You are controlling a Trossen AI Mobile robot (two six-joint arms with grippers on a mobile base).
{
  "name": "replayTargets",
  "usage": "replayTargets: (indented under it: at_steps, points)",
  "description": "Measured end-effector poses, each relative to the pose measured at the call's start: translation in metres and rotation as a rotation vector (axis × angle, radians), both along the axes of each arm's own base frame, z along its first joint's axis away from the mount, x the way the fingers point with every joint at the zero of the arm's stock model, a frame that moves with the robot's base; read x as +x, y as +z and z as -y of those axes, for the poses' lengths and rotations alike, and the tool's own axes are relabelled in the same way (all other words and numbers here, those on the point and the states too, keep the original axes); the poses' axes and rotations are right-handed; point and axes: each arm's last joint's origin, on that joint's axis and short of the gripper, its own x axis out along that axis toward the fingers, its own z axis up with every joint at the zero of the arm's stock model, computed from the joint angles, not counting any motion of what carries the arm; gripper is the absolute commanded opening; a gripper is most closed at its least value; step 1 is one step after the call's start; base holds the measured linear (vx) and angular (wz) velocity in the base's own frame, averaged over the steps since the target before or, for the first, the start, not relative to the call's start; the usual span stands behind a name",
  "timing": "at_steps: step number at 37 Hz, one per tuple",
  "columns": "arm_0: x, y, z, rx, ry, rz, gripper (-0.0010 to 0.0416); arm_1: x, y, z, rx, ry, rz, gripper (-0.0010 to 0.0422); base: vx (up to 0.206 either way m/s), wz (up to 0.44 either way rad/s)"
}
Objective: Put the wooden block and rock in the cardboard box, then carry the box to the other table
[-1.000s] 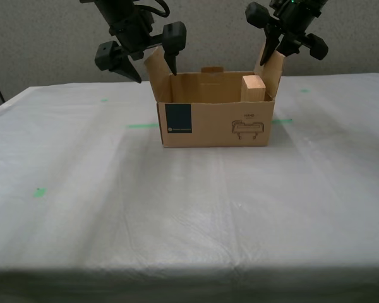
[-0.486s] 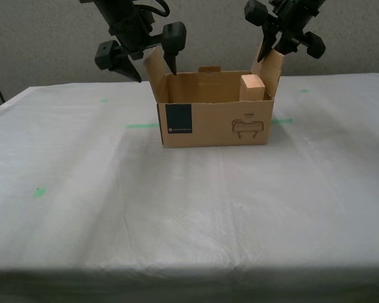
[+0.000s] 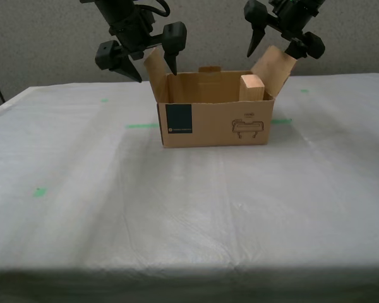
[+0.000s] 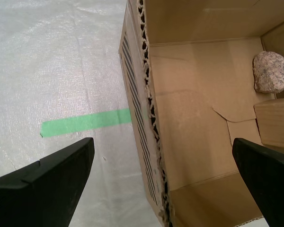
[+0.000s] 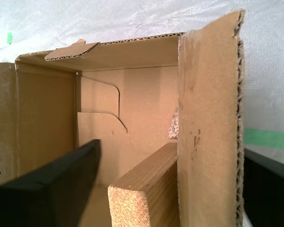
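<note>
My first hand [image 3: 278, 39] is spread open over the box's side flap [image 3: 273, 64] at the exterior view's right, one finger on each side, gripping nothing. My second hand [image 3: 142, 62] is open the same way, straddling the opposite flap [image 3: 155, 66]. Below them the cardboard box [image 3: 211, 123] sits on the wrinkled white desk [image 3: 189, 208] with green tape marks [image 4: 85, 121]. Inside it, the wooden block [image 3: 253, 88] stands by the first hand's wall, and the rock [image 4: 271, 72] is on the floor just beside it.
</note>
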Motion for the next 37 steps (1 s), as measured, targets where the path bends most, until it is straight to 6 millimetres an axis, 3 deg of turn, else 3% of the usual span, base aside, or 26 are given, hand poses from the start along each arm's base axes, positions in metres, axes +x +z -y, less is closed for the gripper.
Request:
replayTargets:
  at_steps: [2,9,16,37]
  points:
    - [0.0,0.0,0.0,0.0,0.0,-0.001,0.0409,0.0,0.0,0.0,0.0,0.0,0.0,0.04,0.0,0.0]
    - [0.0,0.0,0.0,-0.001,0.001,-0.001,0.0362,0.0,0.0,0.0,0.001,-0.002,0.001,0.04,0.0,0.0]
    - [-0.001,-0.001,0.001,-0.004,0.003,-0.015,0.0388,0.0,0.001,-0.001,0.024,0.005,0.016,0.04,0.0,0.0]
    - [0.0,0.0,0.0,-0.001,0.005,0.0,0.0387,-0.009,0.039,-0.005,0.0,-0.017,0.111,0.04,0.0,0.0]
